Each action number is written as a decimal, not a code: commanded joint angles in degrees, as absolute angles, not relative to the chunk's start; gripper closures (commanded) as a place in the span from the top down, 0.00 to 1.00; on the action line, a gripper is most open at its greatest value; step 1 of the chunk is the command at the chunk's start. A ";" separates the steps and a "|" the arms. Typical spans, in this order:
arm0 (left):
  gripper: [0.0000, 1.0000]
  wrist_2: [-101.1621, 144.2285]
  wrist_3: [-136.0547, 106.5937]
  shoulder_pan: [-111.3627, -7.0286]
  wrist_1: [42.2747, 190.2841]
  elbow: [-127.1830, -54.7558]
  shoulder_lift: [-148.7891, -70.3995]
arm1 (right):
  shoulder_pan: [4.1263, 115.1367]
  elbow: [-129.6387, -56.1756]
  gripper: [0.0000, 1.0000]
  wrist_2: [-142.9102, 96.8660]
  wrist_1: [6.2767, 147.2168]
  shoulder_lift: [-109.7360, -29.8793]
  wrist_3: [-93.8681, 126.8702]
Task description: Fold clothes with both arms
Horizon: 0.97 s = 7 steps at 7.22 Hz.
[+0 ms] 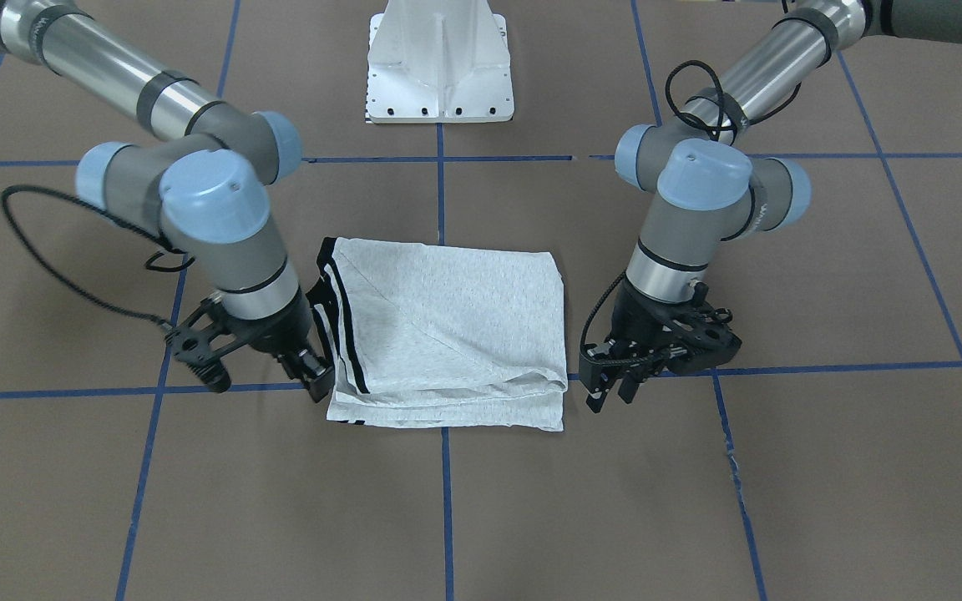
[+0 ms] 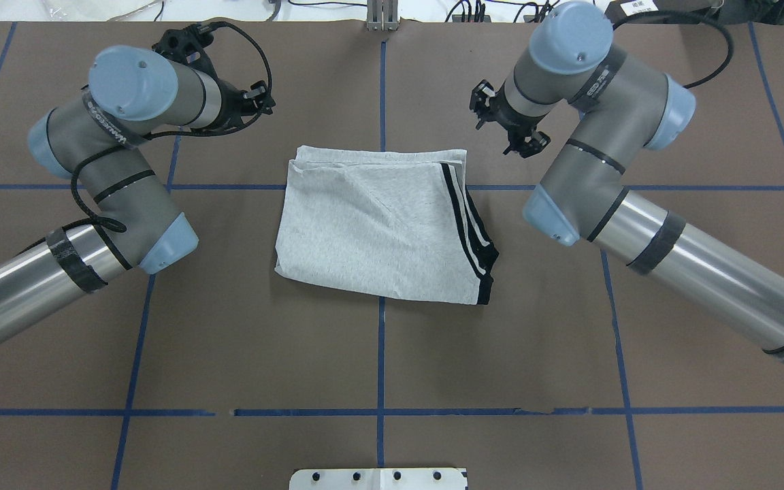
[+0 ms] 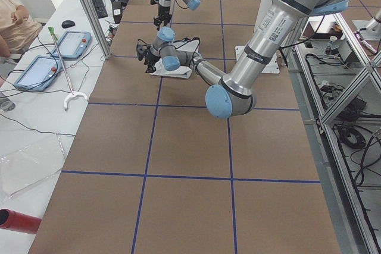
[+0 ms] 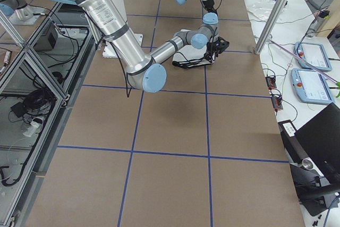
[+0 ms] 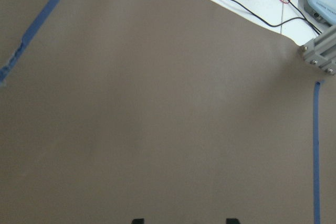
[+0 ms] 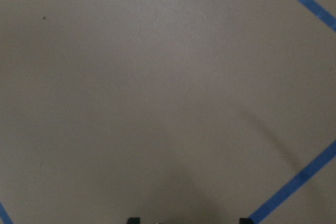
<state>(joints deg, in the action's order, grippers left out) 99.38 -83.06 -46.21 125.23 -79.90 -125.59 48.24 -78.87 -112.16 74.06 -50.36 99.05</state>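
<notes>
The grey T-shirt (image 1: 448,334) lies folded into a rough rectangle at the table's middle, its black-and-white stripes (image 2: 463,218) along the edge on the robot's right. The print is hidden. My right gripper (image 1: 314,380) hangs low right beside that striped edge; whether it touches the cloth I cannot tell. My left gripper (image 1: 610,399) hovers a little off the opposite plain edge. In each wrist view the fingertips (image 5: 137,221) (image 6: 134,220) stand apart with only brown table between them, so both grippers are open and empty. From overhead, the left gripper (image 2: 259,97) and right gripper (image 2: 504,129) flank the shirt's far corners.
The white pedestal base (image 1: 439,75) stands behind the shirt on the robot's side. Blue tape lines (image 2: 380,354) grid the brown table. A side bench (image 3: 36,87) beyond the far edge holds tablets and cables, with a person (image 3: 12,22) seated there.
</notes>
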 commanded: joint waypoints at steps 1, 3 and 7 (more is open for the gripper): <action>0.61 103.42 -79.65 -48.76 125.24 -79.80 -125.60 | 51.41 -77.00 1.00 -113.82 73.92 -51.15 91.09; 0.61 114.73 -64.60 -54.46 125.16 -80.16 -122.89 | 56.31 -76.64 1.00 -117.57 74.09 -54.12 78.74; 0.61 130.99 -27.29 -72.81 119.31 -83.47 -112.61 | 73.34 -80.48 1.00 -132.42 85.75 -62.98 42.20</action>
<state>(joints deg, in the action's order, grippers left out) 125.20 -35.75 -66.59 122.84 -81.70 -115.40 67.86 -77.91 -128.40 81.26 -59.54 54.28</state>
